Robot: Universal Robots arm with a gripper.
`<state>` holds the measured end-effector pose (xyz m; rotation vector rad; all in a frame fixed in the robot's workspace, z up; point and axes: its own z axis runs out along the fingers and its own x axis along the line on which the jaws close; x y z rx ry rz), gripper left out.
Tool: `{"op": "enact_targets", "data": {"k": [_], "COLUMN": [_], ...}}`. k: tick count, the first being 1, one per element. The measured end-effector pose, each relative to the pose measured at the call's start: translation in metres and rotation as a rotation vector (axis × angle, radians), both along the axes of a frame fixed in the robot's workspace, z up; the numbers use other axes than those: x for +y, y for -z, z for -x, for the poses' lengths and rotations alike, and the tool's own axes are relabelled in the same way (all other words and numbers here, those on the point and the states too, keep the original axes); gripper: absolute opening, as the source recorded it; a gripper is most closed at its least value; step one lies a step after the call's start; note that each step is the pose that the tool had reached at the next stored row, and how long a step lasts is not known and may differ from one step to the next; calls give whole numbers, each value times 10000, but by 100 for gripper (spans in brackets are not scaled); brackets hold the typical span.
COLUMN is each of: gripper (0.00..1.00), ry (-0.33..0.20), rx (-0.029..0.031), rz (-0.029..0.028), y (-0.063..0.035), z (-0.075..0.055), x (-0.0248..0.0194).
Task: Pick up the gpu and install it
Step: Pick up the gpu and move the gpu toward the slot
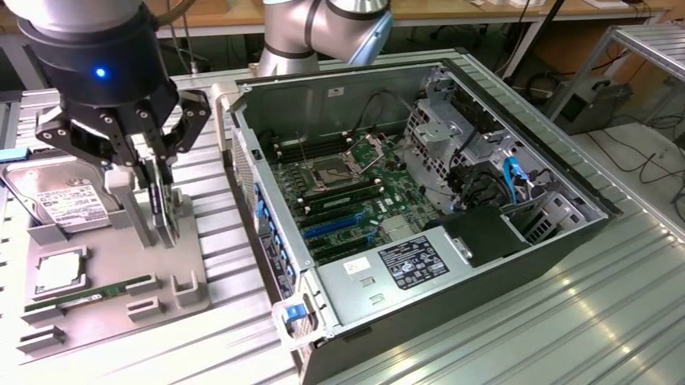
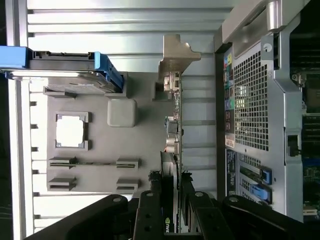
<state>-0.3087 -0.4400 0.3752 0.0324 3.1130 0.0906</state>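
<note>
The gpu (image 1: 164, 212) is a thin dark card held on edge above the grey holder plate (image 1: 107, 257), at the exterior view's left. My gripper (image 1: 152, 178) has come down over it from above, with one finger on each side of the card and shut on it. In the wrist view the gpu (image 2: 172, 130) runs away from me to its pale metal bracket (image 2: 176, 52), and my black fingers (image 2: 150, 212) press on its near end around my gripper (image 2: 170, 212). The card's lower edge is clear of the holder.
The open computer case (image 1: 535, 144) lies to the exterior view's right, with blue expansion slots (image 1: 332, 228) on its green board. The plate carries a silver hard drive (image 1: 59, 196), a processor (image 1: 59, 269) and a green memory stick (image 1: 91, 293). The case's rear panel (image 2: 252, 100) is close beside the card.
</note>
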Motion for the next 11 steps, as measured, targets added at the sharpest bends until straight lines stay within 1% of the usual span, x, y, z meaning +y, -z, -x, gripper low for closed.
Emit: {"op": "enact_targets", "data": {"k": [7, 8, 11], "gripper": [26, 26, 26], "ry": [0, -1, 0], "rx": [32, 39, 64], "rz": [-7, -13, -36], "y": [-326, -392, -545], "z": [-115, -155, -278], "x": [-136, -159, -204]}}
